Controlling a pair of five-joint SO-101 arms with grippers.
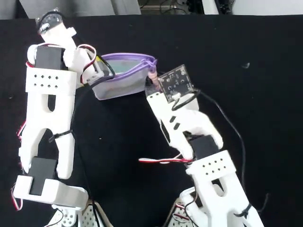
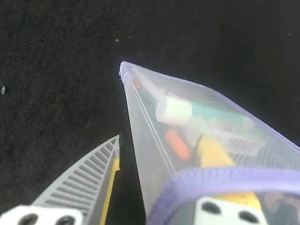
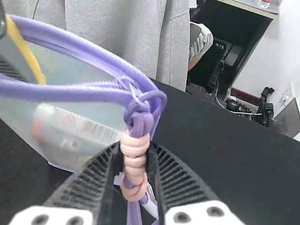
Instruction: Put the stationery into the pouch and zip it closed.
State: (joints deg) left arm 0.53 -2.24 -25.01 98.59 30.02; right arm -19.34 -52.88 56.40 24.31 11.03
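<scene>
step: zipping up. Loading looks done, going by the stationery (image 2: 187, 117) (white eraser-ish block, orange, yellow and teal bits) seen through the mesh wall of the pouch (image 1: 118, 84). Mouth still gaping, so not closed yet.

pouch spot: mouth up, between the two grippers at the far side of the black table (image 1: 246, 104). Can't tell if the bottom actually rests on the cloth.

right gripper (image 3: 135, 147): clamped on the braided pink-and-purple zip pull cord (image 3: 135, 161), right under the slider (image 3: 130, 90) at that end of the pouch.

left gripper (image 1: 97, 71): open astride the purple zip rim (image 3: 70, 89) at the opposite end, one ribbed finger inside the mouth, the other outside the wall.

next move, probably: drag the cord along the rim toward the left gripper's end, with the left one bracing against the pull. Might need that inside finger out of the way before the slider gets there.

left arm: stretched from its base straight out to the pouch's end.

right arm: angled in from the near edge, wrist turned toward the slider corner.
</scene>
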